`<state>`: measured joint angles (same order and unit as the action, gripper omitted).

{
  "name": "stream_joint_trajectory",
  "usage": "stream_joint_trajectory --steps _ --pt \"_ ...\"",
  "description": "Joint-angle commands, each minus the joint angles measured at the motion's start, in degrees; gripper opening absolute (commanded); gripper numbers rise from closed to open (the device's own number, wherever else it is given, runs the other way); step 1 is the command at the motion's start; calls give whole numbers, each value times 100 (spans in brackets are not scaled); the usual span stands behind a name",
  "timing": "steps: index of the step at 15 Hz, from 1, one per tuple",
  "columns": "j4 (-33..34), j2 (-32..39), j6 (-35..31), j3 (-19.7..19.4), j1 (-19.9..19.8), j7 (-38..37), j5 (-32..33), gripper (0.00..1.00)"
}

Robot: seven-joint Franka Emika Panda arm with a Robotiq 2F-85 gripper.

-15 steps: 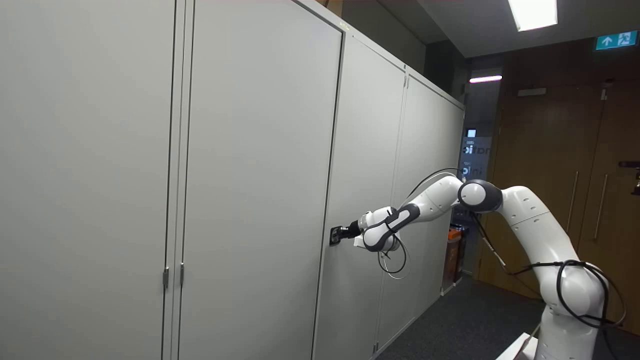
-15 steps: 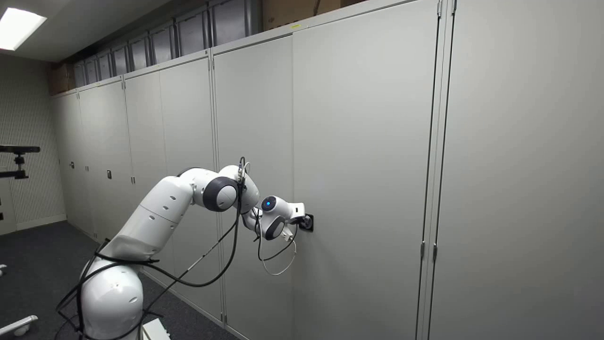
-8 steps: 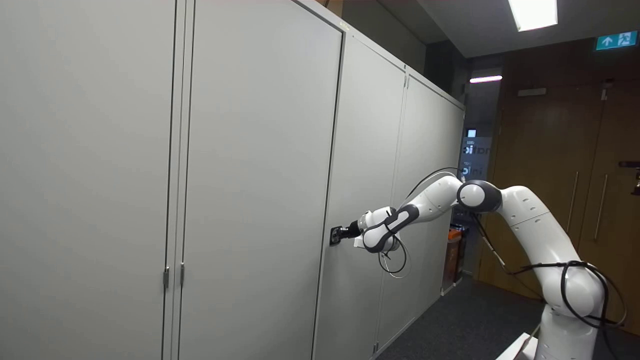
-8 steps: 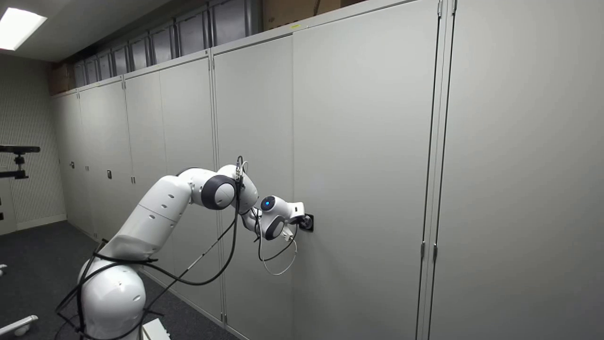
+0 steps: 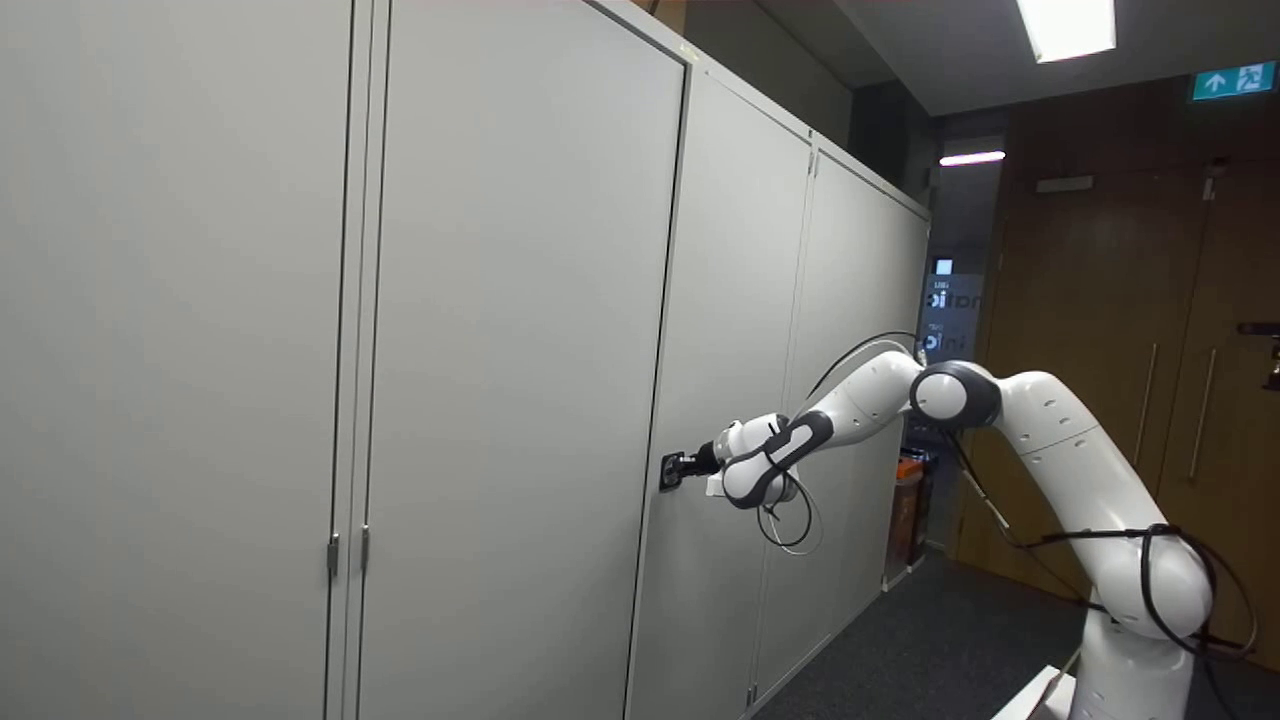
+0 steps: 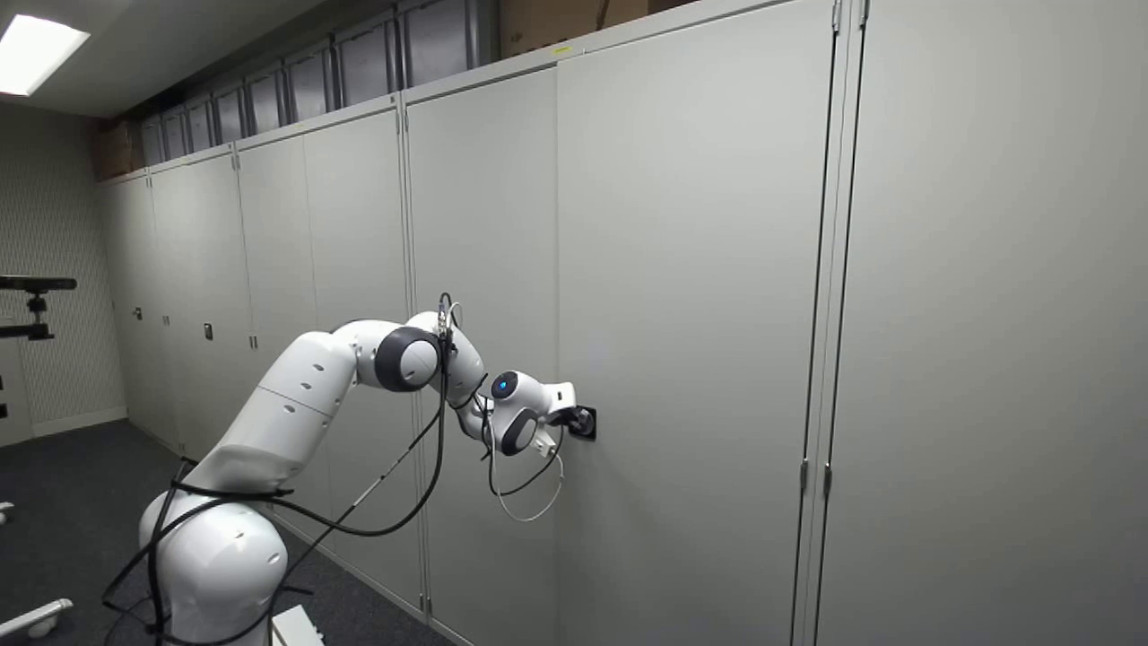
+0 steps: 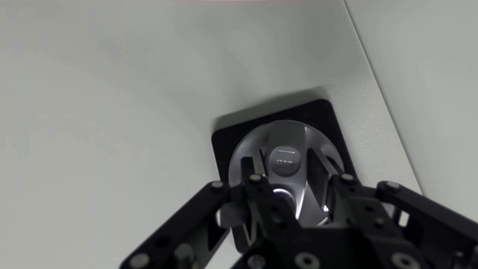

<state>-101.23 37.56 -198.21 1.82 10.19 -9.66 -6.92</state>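
From where I stand, the gripper (image 7: 286, 158) has its two fingers (image 7: 317, 175) drawn in narrow, one on each side of a silver turn handle (image 7: 286, 138), gripping it across its width. The handle sits in a round metal dish (image 7: 246, 149) on a black plate (image 7: 224, 145), fixed to a tall grey cabinet door (image 5: 730, 300), close to the seam along that door's edge. In the wrist view the handle's long axis runs nearly straight up the picture while the plate and seam lean, so it looks slightly askew to the plate's sides. The end toward the top of that view shows plainly; the gripper hides much of the other. The white robot arm (image 6: 296, 386) reaches in roughly level to the door.
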Motion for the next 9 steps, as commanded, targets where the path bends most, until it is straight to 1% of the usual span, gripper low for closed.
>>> stream_joint_trajectory --steps 1,5,9 --pt "-29 -21 94 -714 572 112 -406 10" --pt "-35 32 118 -1397 1210 133 -724 10" --pt "-12 152 133 -1937 1724 113 -961 10"
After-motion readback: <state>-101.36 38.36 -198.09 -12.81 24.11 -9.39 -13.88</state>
